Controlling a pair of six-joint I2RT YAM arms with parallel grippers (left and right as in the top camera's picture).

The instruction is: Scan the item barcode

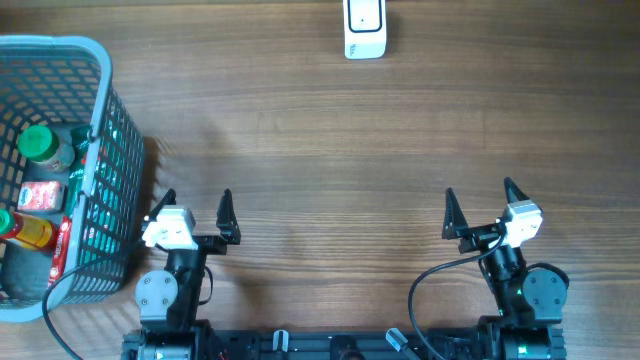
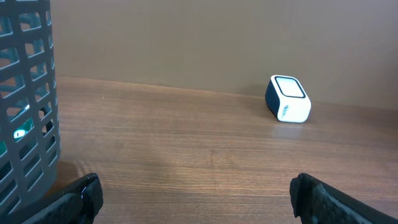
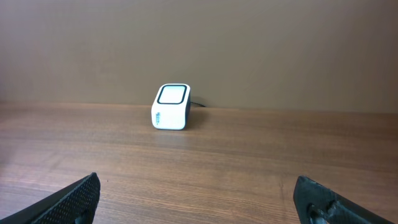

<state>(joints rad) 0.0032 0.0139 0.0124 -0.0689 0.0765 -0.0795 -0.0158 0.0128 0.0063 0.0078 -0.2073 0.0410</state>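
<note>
A white and dark barcode scanner (image 1: pixel 365 28) stands at the far edge of the wooden table (image 1: pixel 330 150); it also shows as the scanner (image 2: pixel 288 99) in the left wrist view and the scanner (image 3: pixel 170 107) in the right wrist view. Items lie in a grey basket (image 1: pixel 100 140) at the left: a green-capped bottle (image 1: pixel 45 146), a red packet (image 1: pixel 40 197) and a red and yellow bottle (image 1: pixel 25 230). My left gripper (image 1: pixel 194 202) rests open at the near edge beside the basket. My right gripper (image 1: pixel 480 196) rests open at the near right. Both hold nothing.
The basket wall (image 2: pixel 25 106) fills the left of the left wrist view, close to my left finger. A brown wall rises behind the scanner. Black cables run by the arm bases along the near edge.
</note>
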